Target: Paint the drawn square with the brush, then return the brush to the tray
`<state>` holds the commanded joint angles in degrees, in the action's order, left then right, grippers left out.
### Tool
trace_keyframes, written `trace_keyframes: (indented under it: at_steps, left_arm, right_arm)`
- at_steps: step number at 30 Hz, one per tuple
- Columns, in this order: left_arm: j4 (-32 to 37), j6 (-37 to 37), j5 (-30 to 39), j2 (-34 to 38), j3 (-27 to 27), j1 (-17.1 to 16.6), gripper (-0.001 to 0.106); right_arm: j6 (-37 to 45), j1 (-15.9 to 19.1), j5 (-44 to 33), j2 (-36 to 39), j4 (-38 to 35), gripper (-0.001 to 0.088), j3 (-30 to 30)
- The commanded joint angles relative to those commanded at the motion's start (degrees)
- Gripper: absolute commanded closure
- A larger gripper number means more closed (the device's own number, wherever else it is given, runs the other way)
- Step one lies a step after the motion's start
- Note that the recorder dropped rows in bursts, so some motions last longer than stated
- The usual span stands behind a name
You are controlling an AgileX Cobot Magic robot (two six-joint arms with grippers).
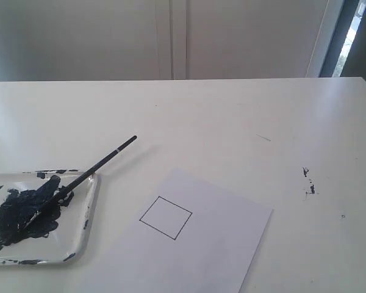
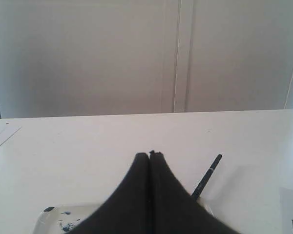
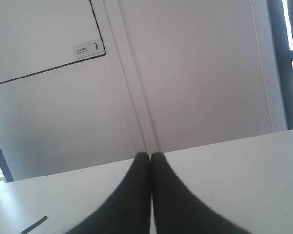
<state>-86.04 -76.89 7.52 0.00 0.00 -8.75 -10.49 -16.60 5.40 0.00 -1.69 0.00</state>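
Surface (image 1: 232,116): wide and white, in front of pale wall panels; a few dark paint specks (image 1: 308,181) toward its right.

Tray (image 1: 91,207): at the left, smeared with navy paint.

Brush (image 1: 91,168): tip lying in the tray's paint, handle leaning over the rim and out above the surface.

Paper sheet (image 1: 219,244): just beside the tray, lying loose.

Drawn square (image 1: 165,217): on the sheet, thin outline only, unpainted.

Left gripper (image 2: 150,154): near the tray, jaws pressed together, empty.

Right gripper (image 3: 150,154): jaws pressed together, empty.

Hazards, as judged: the slim handle may roll or pivot on the rim when pinched and flick paint. The loose sheet may slide under a stroke. A loaded tip may overrun the outline.
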Motion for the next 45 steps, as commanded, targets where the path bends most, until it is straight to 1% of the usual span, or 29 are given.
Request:
trace_keyframes:
  at_steps: [7, 11, 13, 16, 19, 22, 24, 27, 29, 30, 31, 32, 33, 34, 35, 36, 37, 39, 40, 41, 42, 43, 44, 45]
  left_arm:
    - [-0.5, 0.2, 0.1, 0.0, 0.0, 0.0, 0.105]
    - [-3.1, 0.5, 3.9, 0.0, 0.0, 0.0, 0.105]
    - [-5.3, 0.5, 4.9, 0.0, 0.0, 0.0, 0.105]
    - [-12.2, 0.5, 8.2, 0.0, 0.0, 0.0, 0.105]
    - [-13.9, 0.5, 11.5, 0.0, 0.0, 0.0, 0.105]
    - [-13.9, 0.5, 13.4, 0.0, 0.0, 0.0, 0.105]
    - [-13.9, 0.3, 14.1, 0.0, 0.0, 0.0, 0.105]
    - [-13.9, 0.3, 14.2, 0.0, 0.0, 0.0, 0.105]
    - [-13.9, 1.1, 15.1, 0.0, 0.0, 0.0, 0.105]
    - [-13.9, 0.2, 16.4, 0.0, 0.0, 0.0, 0.105]
    - [-13.9, -0.7, 17.1, 0.0, 0.0, 0.0, 0.105]
    - [-13.9, -3.1, 18.6, 0.0, -1.5, 0.0, 0.105]
    - [-13.9, -3.1, 18.7, 0.0, -2.9, 0.0, 0.105]
    - [-13.9, -1.7, 17.1, 0.0, -5.7, 0.0, 0.105]
    - [-13.2, -0.6, 16.3, 0.0, -6.8, 0.0, 0.105]
    - [-7.4, 2.9, 15.6, 1.4, -9.4, 0.0, 0.105]
    - [-5.0, 5.5, 15.6, 2.2, -10.2, 0.0, 0.105]
    - [5.4, 15.7, 17.2, 6.6, -12.7, 0.0, 0.105]
    - [6.9, 16.8, 17.8, 7.7, -13.0, 0.0, 0.105]
    - [8.2, 17.0, 19.0, 9.6, -12.9, 0.0, 0.105]
    - [8.3, 17.0, 19.4, 10.4, -12.9, 0.0, 0.105]
    - [8.5, 17.0, 19.7, 11.2, -12.9, 0.0, 0.105]
    - [8.5, 17.0, 19.7, 11.5, -12.9, 0.0, 0.105]
    - [8.6, 17.0, 19.7, 11.5, -12.9, 0.0, 0.105]
  right_arm:
    - [0.0, 0.0, 0.4, 0.0, 0.0, 0.0868, 0.0]
    - [0.0, 0.0, 2.3, 0.0, 0.0, 0.0868, 0.0]
    - [0.0, 0.0, 2.5, 0.0, 0.0, 0.0868, 0.0]
    - [-0.2, 0.0, 2.5, 0.0, 0.0, 0.0868, 0.0]
    - [-0.7, 0.0, 2.5, 0.0, -0.2, 0.0868, 0.0]
    - [-4.8, 0.0, 2.5, 0.0, -0.2, 0.0868, 0.0]
    - [-5.4, 0.0, 2.9, 0.0, -0.2, 0.0868, 0.0]
    - [-7.0, 0.0, 6.6, 0.0, -1.5, 0.0868, 0.0]
    - [-11.9, 0.0, 9.6, 0.0, -2.5, 0.0868, 0.0]
    - [-16.1, 0.0, 11.5, 0.0, -0.8, 0.0868, -0.4]
    - [-17.1, 0.0, 11.4, 0.0, 2.1, 0.0868, -1.3]
    - [-20.3, 0.0, 9.1, 0.0, 12.5, 0.0868, -4.5]
    - [-22.9, 0.0, 7.5, 0.0, 16.9, 0.0868, -6.1]
    - [-31.1, 0.0, 3.4, 0.0, 25.6, 0.0868, -9.9]
    - [-35.1, 0.0, 1.7, 0.0, 28.3, 0.0868, -11.2]
    - [-40.3, 0.0, 1.0, 0.0, 34.1, 0.0868, -14.3]
    - [-41.5, -0.1, 1.1, 0.5, 36.3, 0.0868, -15.7]
    - [-49.0, -1.7, 4.3, 6.3, 47.7, 0.0868, -20.2]
    - [-52.8, -2.4, 5.9, 9.2, 53.0, 0.0868, -21.4]
    - [-62.0, -3.5, 10.0, 14.2, 62.4, 0.0868, -23.4]
    - [-69.3, -3.9, 13.6, 17.3, 71.0, 0.0868, -24.6]
    - [-79.0, -4.3, 19.3, 23.4, 85.0, 0.0868, -27.1]
    - [-85.5, -4.3, 23.5, 27.5, 92.3, 0.0868, -29.0]
    - [-92.5, -4.3, 28.5, 32.8, 101.6, 0.0868, -31.6]
